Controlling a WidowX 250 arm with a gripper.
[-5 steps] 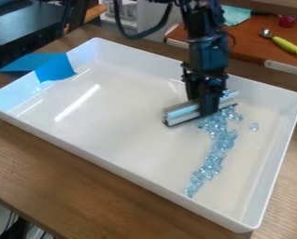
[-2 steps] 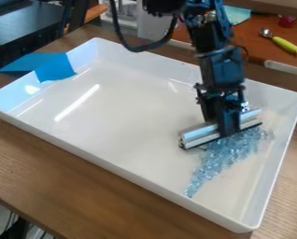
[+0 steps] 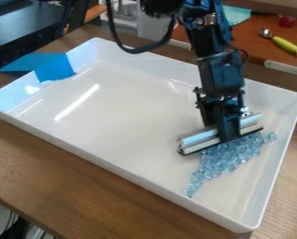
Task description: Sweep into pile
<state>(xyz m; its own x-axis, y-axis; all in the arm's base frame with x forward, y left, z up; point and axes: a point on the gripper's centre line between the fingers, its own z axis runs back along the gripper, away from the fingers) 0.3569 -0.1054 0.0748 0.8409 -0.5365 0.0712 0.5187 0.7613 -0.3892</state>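
At the left, the wooden bench [image 3: 45,179] runs out past the white tray [image 3: 116,169], whose left corner sits near the picture's edge. A blue sheet [image 3: 54,69] laps over the tray's left-hand wall. From there the open floor of the tray spreads wide, through the middle and up to the far wall, giving the most room for moving. The raised rim bounds it all round.

Right of centre, the black arm [image 3: 222,74] comes down from the top edge, leaning slightly, a cable [image 3: 138,49] looping beside it. Its gripper [image 3: 227,133] points down into the tray, with the jaws closed on a silvery bar [image 3: 198,140]. The bar lies slantwise, its left end nearer the camera and its right end near the right-hand wall, so room is tighter on that side.

The pale blue pieces [image 3: 229,156] lie in one spread patch just on the near side of the bar. Their patch narrows to a tip near the front wall; at its other end a few lie close to the right-hand wall. Open floor remains between the patch and the tray's nearest corner.
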